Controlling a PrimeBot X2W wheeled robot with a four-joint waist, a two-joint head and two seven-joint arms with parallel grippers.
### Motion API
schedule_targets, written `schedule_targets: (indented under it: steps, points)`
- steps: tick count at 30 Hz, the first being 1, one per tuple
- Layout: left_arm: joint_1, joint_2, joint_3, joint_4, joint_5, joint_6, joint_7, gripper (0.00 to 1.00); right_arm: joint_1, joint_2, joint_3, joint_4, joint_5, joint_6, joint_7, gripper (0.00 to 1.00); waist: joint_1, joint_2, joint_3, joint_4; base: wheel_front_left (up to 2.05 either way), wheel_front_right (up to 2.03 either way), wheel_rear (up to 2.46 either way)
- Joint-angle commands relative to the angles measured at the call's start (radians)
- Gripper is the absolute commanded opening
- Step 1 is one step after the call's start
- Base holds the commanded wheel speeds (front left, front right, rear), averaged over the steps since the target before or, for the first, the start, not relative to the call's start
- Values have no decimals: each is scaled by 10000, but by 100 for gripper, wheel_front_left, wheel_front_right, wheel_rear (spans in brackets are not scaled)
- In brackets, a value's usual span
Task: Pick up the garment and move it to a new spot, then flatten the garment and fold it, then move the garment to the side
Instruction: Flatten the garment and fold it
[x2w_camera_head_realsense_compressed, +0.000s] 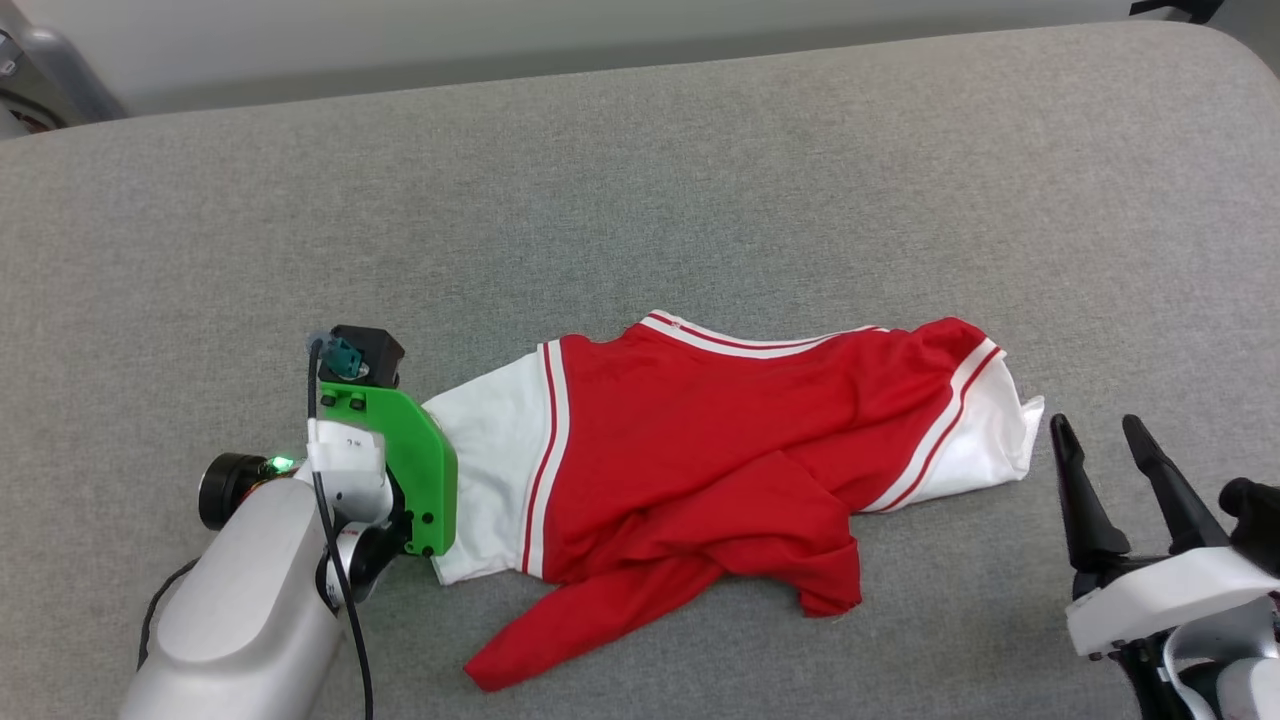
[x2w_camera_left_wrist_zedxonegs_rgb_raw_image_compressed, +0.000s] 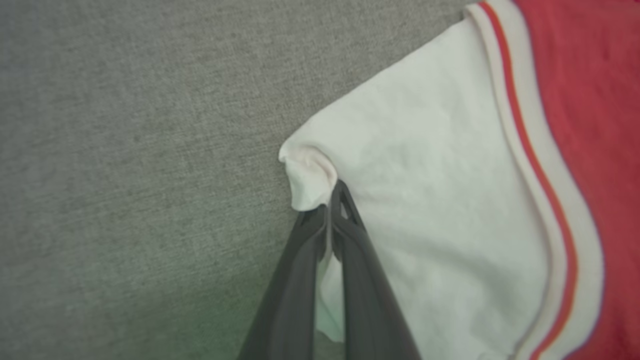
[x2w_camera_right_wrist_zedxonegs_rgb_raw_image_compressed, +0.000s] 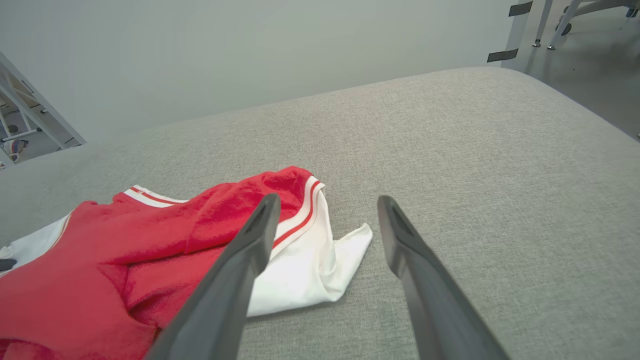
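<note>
The garment (x2w_camera_head_realsense_compressed: 700, 440), a red shirt with white sleeves and striped trim, lies crumpled on the grey table, plain red face up. My left gripper (x2w_camera_left_wrist_zedxonegs_rgb_raw_image_compressed: 331, 200) is shut on the edge of its left white sleeve (x2w_camera_left_wrist_zedxonegs_rgb_raw_image_compressed: 430, 200), a small fold of white cloth bunched at the fingertips. In the head view the left wrist with its green plate (x2w_camera_head_realsense_compressed: 410, 470) covers that sleeve's end. My right gripper (x2w_camera_head_realsense_compressed: 1095, 425) stands open just right of the other white sleeve (x2w_camera_right_wrist_zedxonegs_rgb_raw_image_compressed: 310, 270), fingers above the table and holding nothing.
The grey fabric table (x2w_camera_head_realsense_compressed: 640, 180) stretches wide behind and to both sides of the shirt. Its rounded far edge meets a pale wall (x2w_camera_right_wrist_zedxonegs_rgb_raw_image_compressed: 250, 60). Metal frame legs (x2w_camera_right_wrist_zedxonegs_rgb_raw_image_compressed: 520, 25) stand on the floor beyond the right corner.
</note>
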Motion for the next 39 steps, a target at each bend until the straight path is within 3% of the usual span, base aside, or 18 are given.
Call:
schedule_targets:
  steps: [1, 8, 13, 24, 32, 37, 38, 39]
  points:
    - [534, -139, -150, 94, 65, 81, -94, 0, -166, -166, -166, 131, 208, -7, 161, 100, 1, 0, -117, 113, 0, 0, 0]
    - [799, 110, 259, -1179, 364, 677, -1320, 0, -237, -986, -967, 1192, 1381, -7, 1594, 100, 1, 0, -328, 488, 0, 0, 0]
    - [1023, 346, 554, -2321, 545, 1046, -1946, 0, -552, -1640, -784, 1598, 1904, -7, 2415, 100, 1, 0, -335, 703, 0, 0, 0]
    - [1247, 607, 498, -4161, 860, 1407, -2024, 0, -2101, -2751, 1082, 2202, 2712, -7, 4394, 100, 1, 0, 14, 1126, 0, 0, 0]
    - [1146, 418, 225, -4373, 940, 1387, -2067, 0, -2728, -3260, 2511, 3271, 3308, -7, 6494, 100, 1, 0, 242, 1417, 0, 0, 0]
    - [1133, 347, 172, -4277, 899, 1356, -2168, 0, -2792, -3238, 3027, 3737, 3728, -7, 7146, 100, 1, 0, 248, 1495, 0, 0, 0]
    - [1132, 310, 125, -4177, 860, 1308, -2216, 0, -2855, -3193, 3228, 3946, 3873, -7, 7083, 0, 1, 0, 172, 1524, 0, 0, 0]
    - [1134, 304, 107, -4146, 851, 1288, -2229, 0, -2886, -3199, 3277, 3987, 3884, -7, 6994, 0, 1, 0, 137, 1532, 0, 0, 0]
